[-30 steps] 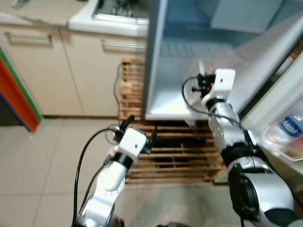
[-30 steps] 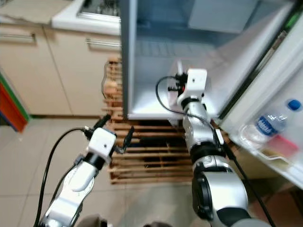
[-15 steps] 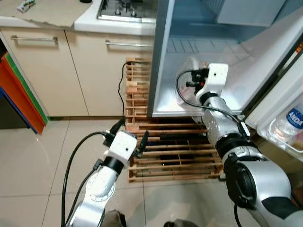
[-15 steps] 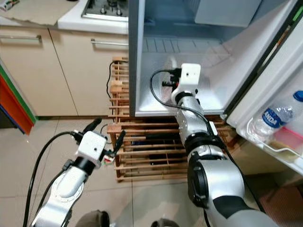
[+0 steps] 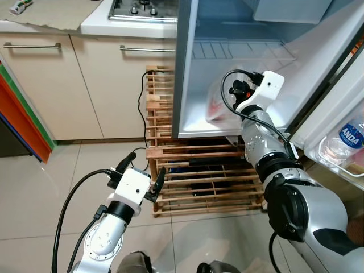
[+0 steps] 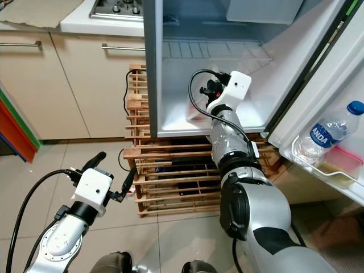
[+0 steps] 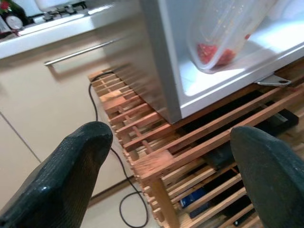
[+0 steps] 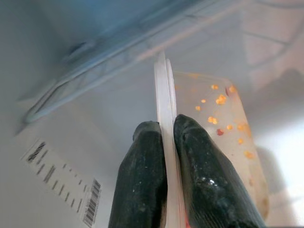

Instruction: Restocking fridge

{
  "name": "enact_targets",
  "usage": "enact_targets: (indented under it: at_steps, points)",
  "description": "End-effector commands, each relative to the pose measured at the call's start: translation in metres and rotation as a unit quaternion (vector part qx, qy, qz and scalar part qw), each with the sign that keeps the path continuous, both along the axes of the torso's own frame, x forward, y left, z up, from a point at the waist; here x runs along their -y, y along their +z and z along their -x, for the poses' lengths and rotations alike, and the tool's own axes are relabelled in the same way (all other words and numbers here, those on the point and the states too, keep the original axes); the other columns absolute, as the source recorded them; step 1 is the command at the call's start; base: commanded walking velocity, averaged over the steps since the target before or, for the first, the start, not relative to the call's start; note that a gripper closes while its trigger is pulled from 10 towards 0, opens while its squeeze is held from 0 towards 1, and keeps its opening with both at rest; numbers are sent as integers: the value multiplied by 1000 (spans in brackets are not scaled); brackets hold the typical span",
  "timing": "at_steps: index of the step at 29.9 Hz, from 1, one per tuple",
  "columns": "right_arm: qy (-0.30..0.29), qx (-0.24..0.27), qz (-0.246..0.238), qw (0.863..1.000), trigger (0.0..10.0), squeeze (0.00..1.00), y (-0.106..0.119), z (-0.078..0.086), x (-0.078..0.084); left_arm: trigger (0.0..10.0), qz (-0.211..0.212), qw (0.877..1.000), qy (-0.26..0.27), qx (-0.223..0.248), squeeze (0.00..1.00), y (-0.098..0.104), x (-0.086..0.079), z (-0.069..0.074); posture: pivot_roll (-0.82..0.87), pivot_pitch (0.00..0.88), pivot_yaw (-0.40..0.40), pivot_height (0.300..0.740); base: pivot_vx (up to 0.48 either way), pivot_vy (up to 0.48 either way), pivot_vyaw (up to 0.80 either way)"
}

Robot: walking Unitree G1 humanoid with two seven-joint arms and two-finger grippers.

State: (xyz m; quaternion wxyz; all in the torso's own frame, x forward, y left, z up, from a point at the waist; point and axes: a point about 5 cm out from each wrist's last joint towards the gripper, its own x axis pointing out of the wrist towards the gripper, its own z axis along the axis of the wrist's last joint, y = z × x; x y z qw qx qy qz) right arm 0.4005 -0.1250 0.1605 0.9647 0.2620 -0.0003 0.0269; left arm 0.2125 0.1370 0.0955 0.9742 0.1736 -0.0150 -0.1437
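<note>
**Clear container pinched at the fridge floor**

Black-fingered and spread wide with nothing between its tips, the left gripper [image 5: 142, 169] hangs low over the pale tiled floor [image 5: 51, 182], just in front of the wooden slatted rack [image 5: 199, 176]. In the left wrist view its two fingers [image 7: 61, 175] stand well apart, framing the rack's slats and the fridge's lower edge. A black cable [image 5: 142, 114] runs down the rack's side next to the cream cabinet [image 5: 68, 85].

Beyond the rack, the right arm reaches up and forward into the open fridge [image 5: 185, 68], which stands on the rack. The right gripper [image 8: 166, 142] is clenched on the flat top edge of a clear plastic container [image 5: 219, 105]; the right wrist view shows both fingertips [image 8: 147, 156] pressed against the container's thin rim from either side. The container holds red and orange bits, gathered mostly at its bottom, and it sits on the white floor of the fridge's lowest compartment, near the front edge. A wire shelf [image 5: 239, 51] runs above it.

To the right, the open fridge door [image 6: 330, 131] carries a water bottle [image 6: 327, 133] with a blue cap in its door bin. Farthest off, a gas hob [image 5: 142, 8] sits on the countertop beside the fridge.
</note>
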Motion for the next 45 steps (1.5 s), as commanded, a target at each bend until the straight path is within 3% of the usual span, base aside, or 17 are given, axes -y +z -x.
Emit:
enact_targets:
  at_steps: [1,9,14,15,16,23,24,25,35,45]
  points:
    - [26,-117,-37,992,0,0,-45,15,-15,10000,-1,1000,-4,-7,0,0,2,4,208,199,-69,740,0,0,0]
    - [2,-157,-90,984,0,0,-55,18,-11,10000,0,1000,-3,-15,0,1,5,8,213,217,-76,740,0,0,0]
    - [12,-161,-62,985,0,0,-55,18,-15,10000,-2,1000,3,-17,0,2,2,11,222,225,-78,740,0,0,0]
    - [18,-161,-41,986,6392,12,-54,17,-16,10000,-2,1000,6,-18,0,2,2,12,222,230,-83,740,0,0,0]
    - [18,-162,-24,986,10000,27,-54,17,-16,10000,-1,1000,7,-19,0,2,2,13,221,233,-86,740,0,0,0]
    - [24,-161,54,985,10000,12,-54,17,-16,10000,3,1000,12,-23,0,2,4,14,215,243,-96,740,0,0,0]
    - [22,-161,64,985,10000,557,-54,17,-15,10000,3,1000,12,-24,0,2,5,14,215,243,-98,740,0,0,0]
    - [19,-160,79,984,10000,1000,-53,17,-14,10000,4,1000,12,-25,0,2,6,15,213,245,-101,740,0,0,0]
    - [6,-133,159,978,10000,1000,-43,13,-9,10000,7,999,18,-26,0,1,8,13,207,245,-108,740,0,0,0]
    - [-12,-55,264,963,10000,1000,-15,3,-12,10000,10,999,22,-23,0,1,11,11,198,241,-119,740,0,0,0]
